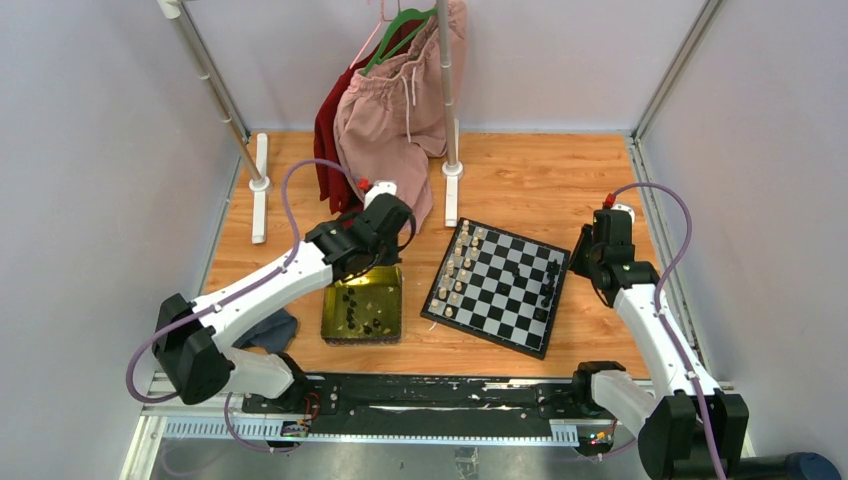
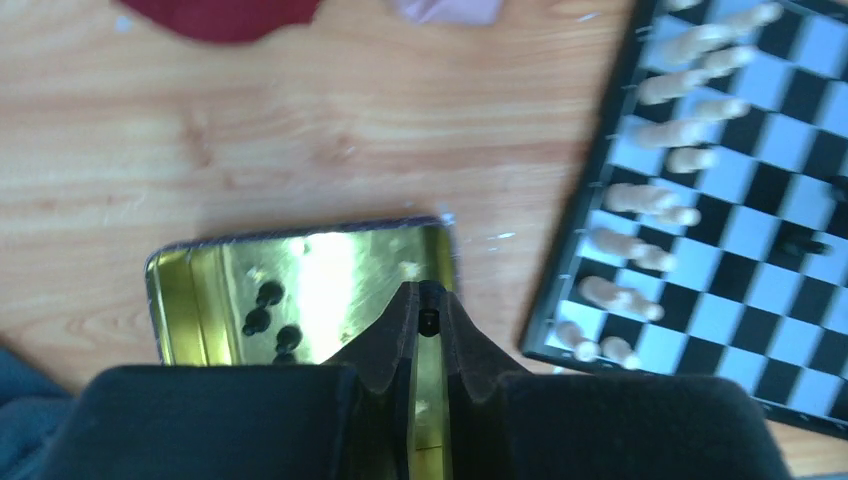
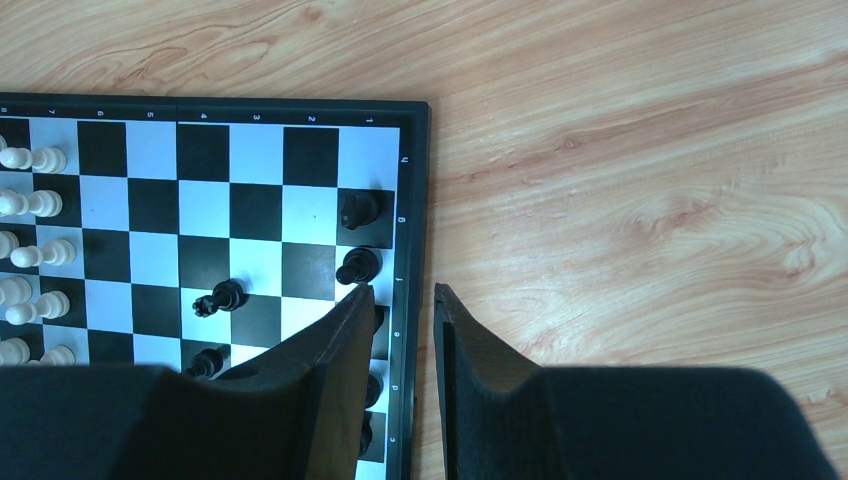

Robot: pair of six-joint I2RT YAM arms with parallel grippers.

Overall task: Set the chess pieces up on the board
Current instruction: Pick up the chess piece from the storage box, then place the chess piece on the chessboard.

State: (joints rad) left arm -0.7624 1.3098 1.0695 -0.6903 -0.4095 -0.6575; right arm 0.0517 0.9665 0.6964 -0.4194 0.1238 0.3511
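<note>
One black chess piece (image 2: 429,322) sat pinched between the tips of the left jaws, which stood almost closed on it above the right end of the shiny yellow-green tray (image 2: 190,300). Four more black pieces (image 2: 262,305) showed in that tray in the left wrist view, in two close pairs. The overhead view showed further ones scattered there, too small to count.

The board (image 3: 150,150) lay at an angle on the wooden table (image 1: 560,170), right of the tray and apart from it. In the right wrist view four black pieces stood clear on its squares, two near the right edge and two further in. At least three more were partly hidden behind one finger. The white pieces (image 1: 458,270) lined the opposite edge in two files. They were blurred in the left wrist view and cut off in the right, so no sure count was possible.

The right jaws hung over the board's border nearest the right arm, partly open with nothing between them.

Behind the left arm a pink garment (image 1: 395,115) and a red garment (image 1: 328,140) hung from a rack (image 1: 448,100). A blue cloth (image 1: 272,328) lay beside the left arm, partly hidden by it.
</note>
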